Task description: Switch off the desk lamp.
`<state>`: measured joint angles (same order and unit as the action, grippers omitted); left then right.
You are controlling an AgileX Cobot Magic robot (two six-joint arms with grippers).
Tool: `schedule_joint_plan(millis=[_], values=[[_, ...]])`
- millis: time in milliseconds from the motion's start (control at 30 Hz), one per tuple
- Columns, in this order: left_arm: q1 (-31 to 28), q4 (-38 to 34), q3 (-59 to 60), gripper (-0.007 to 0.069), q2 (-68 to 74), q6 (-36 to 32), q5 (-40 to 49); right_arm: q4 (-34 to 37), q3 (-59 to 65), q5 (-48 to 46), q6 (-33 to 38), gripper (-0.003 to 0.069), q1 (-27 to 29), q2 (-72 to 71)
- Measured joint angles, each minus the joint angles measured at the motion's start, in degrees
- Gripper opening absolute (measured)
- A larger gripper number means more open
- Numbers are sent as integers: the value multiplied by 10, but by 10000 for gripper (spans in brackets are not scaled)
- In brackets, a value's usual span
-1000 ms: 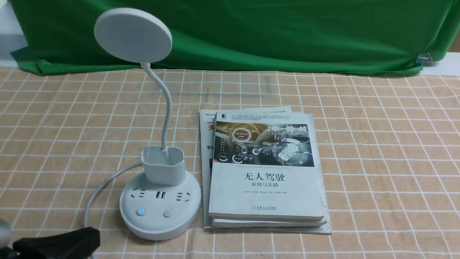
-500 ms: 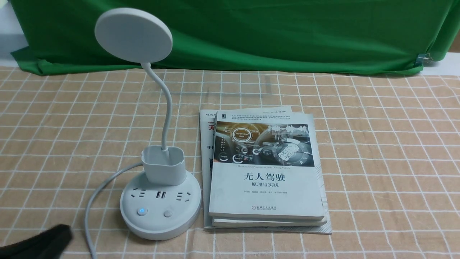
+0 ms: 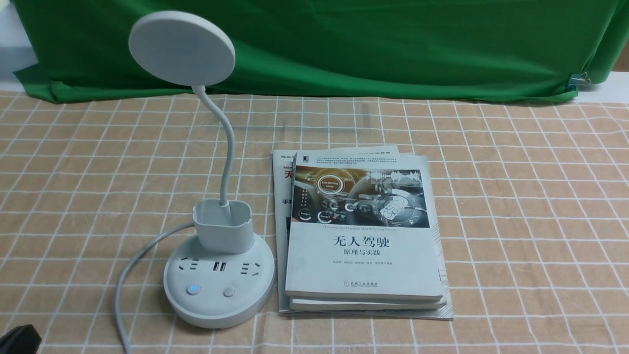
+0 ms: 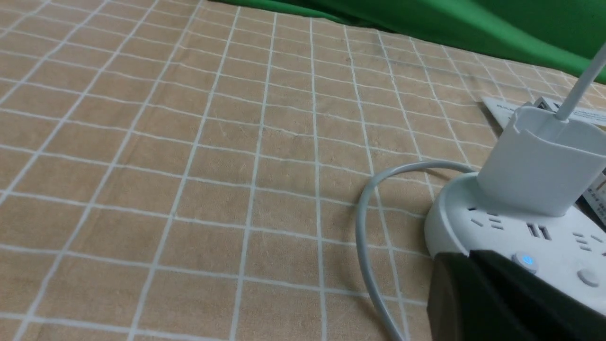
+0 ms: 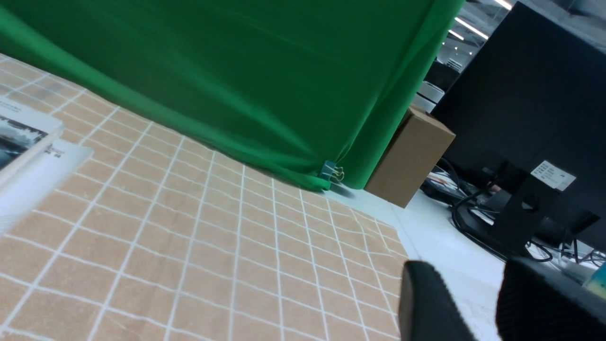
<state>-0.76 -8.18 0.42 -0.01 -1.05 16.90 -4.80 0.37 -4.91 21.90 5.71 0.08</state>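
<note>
The desk lamp point(image 3: 218, 275) stands on the left half of the checked tablecloth point(image 3: 516, 206), its round base toward the robot so that the sockets and both buttons face the arms. The disc head point(image 3: 182, 48) is raised high on the thin gooseneck point(image 3: 227, 147), which rises out of the small cup holder point(image 3: 223, 228). That leaves the front of the base open from above. The left button point(image 3: 193, 289) shows a small blue glow; the plain button point(image 3: 229, 292) beside it is unlit. Whether the head gives light cannot be judged, since only its back shows. A grey power cord point(image 3: 132, 265) loops off the base's left side toward the near edge, so an approach from that side has to pass over it. Just right of the base lies a stack of books point(image 3: 363, 236), the top one a text on driverless cars, close enough to leave little room on that side. The left gripper point(image 3: 17, 339) is only a dark corner at the lower left of the front view; in its own wrist view the dark fingers point(image 4: 497, 303) sit low and near the base, partly covering its front edge, and appear closed together, though I cannot tell for certain. The right gripper point(image 5: 478, 303) hangs well off to the right near the table's edge, jaws apart and holding nothing, out of the way of a task that needs one arm.
</note>
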Motion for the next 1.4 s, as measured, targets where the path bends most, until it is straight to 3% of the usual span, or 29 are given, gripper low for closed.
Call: schedule_joint_plan(millis=[1400], values=[[-8, -2, 0, 6, 0, -5, -1, 0, 0, 0, 0, 242, 0, 0]])
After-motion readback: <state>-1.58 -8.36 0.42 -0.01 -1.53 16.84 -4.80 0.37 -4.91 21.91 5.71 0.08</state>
